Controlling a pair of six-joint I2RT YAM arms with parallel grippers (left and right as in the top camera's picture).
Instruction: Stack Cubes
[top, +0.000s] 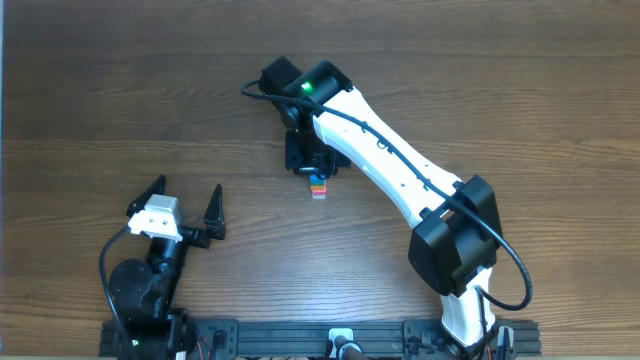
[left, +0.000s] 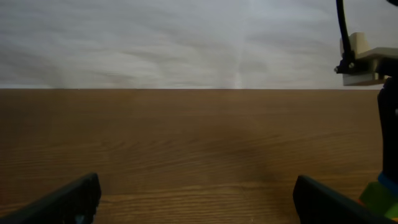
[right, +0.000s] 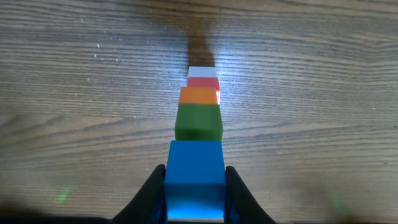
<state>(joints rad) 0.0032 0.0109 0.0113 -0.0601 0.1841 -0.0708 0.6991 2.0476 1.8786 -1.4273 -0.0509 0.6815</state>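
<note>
A column of cubes (top: 318, 186) stands mid-table. From above it reads white (right: 201, 71) at the base, then red (right: 204, 82), orange (right: 199, 96) and green (right: 198, 121). Directly over the green one is a blue cube (right: 194, 177), and my right gripper (right: 194, 202) is shut on its two sides. I cannot tell whether the blue cube rests on the green or hangs just above it. The right gripper (top: 310, 160) reaches in from the right arm's base. My left gripper (top: 187, 192) stands open at the lower left with nothing between its fingers (left: 68, 199).
Bare wooden table (top: 520, 100) lies all around the stack. The green and blue cubes (left: 379, 196) and part of the right arm (left: 364, 59) appear at the edge of the left wrist view.
</note>
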